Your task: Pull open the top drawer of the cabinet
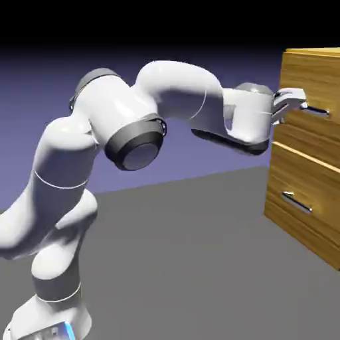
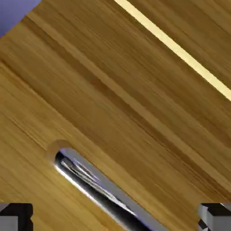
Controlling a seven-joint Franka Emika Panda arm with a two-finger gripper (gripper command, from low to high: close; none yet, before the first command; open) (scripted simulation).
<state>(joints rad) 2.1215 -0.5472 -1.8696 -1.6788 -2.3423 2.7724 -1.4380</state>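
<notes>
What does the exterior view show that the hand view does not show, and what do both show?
Only the exterior view shows the white robot arm, the grey table and most of the lower wood-grain drawer of the tall golden-brown cabinet.

Only the hand view shows the grey fingertips from close, spread wide apart.

Both show the top wood-grain drawer and its slim silver bar handle, with the open gripper still short of it.

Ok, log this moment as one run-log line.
phase: reach | gripper: open, short of handle, bar not yet between fingertips, not clamped | top drawer: looks shut | lower drawer: shut
</notes>
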